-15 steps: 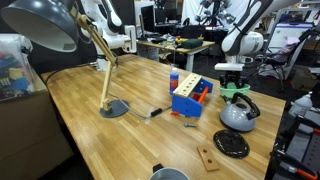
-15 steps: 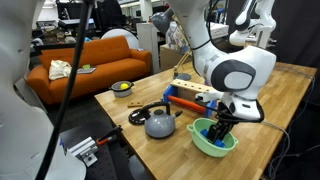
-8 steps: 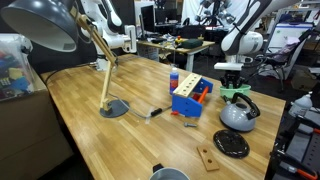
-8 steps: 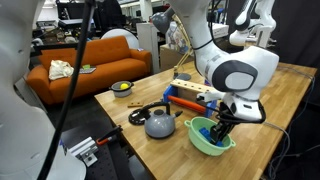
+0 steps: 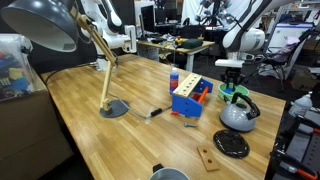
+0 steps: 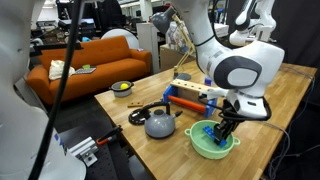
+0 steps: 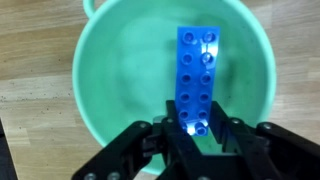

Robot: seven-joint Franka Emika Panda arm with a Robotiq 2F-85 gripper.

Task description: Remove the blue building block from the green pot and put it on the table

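In the wrist view the blue building block (image 7: 197,72) lies studs up over the inside of the green pot (image 7: 115,85), and my gripper (image 7: 195,126) is shut on its near end. In an exterior view the gripper (image 6: 220,128) reaches down into the green pot (image 6: 214,148) near the front edge of the table (image 6: 290,100), with a bit of the blue block (image 6: 210,131) showing beside the fingers. In an exterior view the gripper (image 5: 231,80) hangs over the pot (image 5: 229,95), which is partly hidden behind the kettle (image 5: 238,115). I cannot tell whether the block still touches the pot floor.
A grey kettle (image 6: 160,124) stands next to the pot. A large blue box with orange parts (image 6: 195,95) sits just behind. A desk lamp (image 5: 105,70), a black round lid (image 5: 231,144) and a small wooden piece (image 5: 208,158) also lie on the table (image 5: 110,140).
The jaws have closed on the blue block inside the pot. The arm has shifted slightly, up and to the right in an exterior view.
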